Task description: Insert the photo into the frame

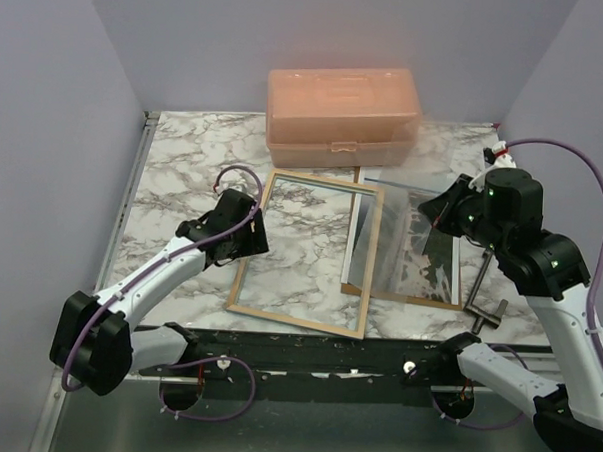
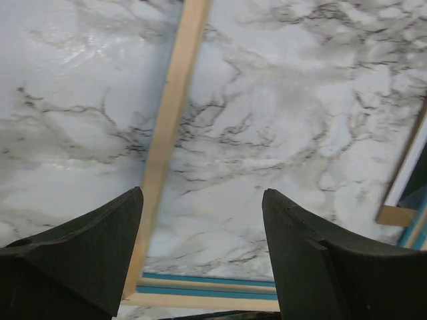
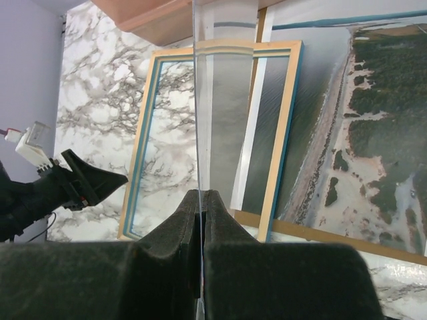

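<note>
The frame (image 1: 248,256) lies flat on the marble table, light wood side up, with marble showing through its opening. My left gripper (image 1: 259,232) hangs open over its left rim (image 2: 173,113), nothing between the fingers (image 2: 100,247). The photo (image 1: 435,260), a dark coastal scene with a white border, lies face up on a brown backing board (image 3: 320,233) to the right of the frame (image 3: 283,120). My right gripper (image 3: 202,195) is shut on the edge of a clear pane (image 3: 227,100), held tilted above the photo (image 3: 373,120) and the frame's right rim.
A peach plastic box (image 1: 341,118) stands at the back, just behind the frame. A metal clamp (image 1: 486,309) lies by the right arm near the table's front edge. Grey walls close in both sides.
</note>
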Robot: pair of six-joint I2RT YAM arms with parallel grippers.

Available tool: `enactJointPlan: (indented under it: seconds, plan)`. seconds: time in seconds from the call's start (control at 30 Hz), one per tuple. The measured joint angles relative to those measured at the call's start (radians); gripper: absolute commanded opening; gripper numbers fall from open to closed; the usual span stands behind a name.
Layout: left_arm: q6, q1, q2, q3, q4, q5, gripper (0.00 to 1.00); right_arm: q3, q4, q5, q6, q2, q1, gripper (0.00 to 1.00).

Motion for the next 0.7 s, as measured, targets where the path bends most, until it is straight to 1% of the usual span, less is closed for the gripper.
enactJointPlan:
  seconds: [0.1, 0.2, 0.4, 0.67, 0.7]
  plan:
    - [0.021, 0.017, 0.009, 0.0, -0.066, -0.063, 0.74, -0.017, 0.019, -0.019, 0.005, 0.001, 0.0, 0.01]
    - [0.039, 0.038, 0.045, 0.001, -0.1, -0.087, 0.73, -0.035, 0.029, -0.035, 0.01, 0.003, 0.0, 0.01]
    - [0.068, 0.056, 0.201, 0.008, -0.123, -0.085, 0.68, -0.049, 0.037, -0.06, 0.014, 0.009, 0.0, 0.0]
    - [0.09, 0.056, 0.263, 0.009, -0.122, -0.022, 0.53, -0.054, 0.047, -0.071, 0.014, 0.009, 0.0, 0.01]
    - [0.091, 0.056, 0.267, 0.009, -0.12, -0.012, 0.5, -0.055, 0.049, -0.071, 0.014, 0.009, 0.0, 0.01]
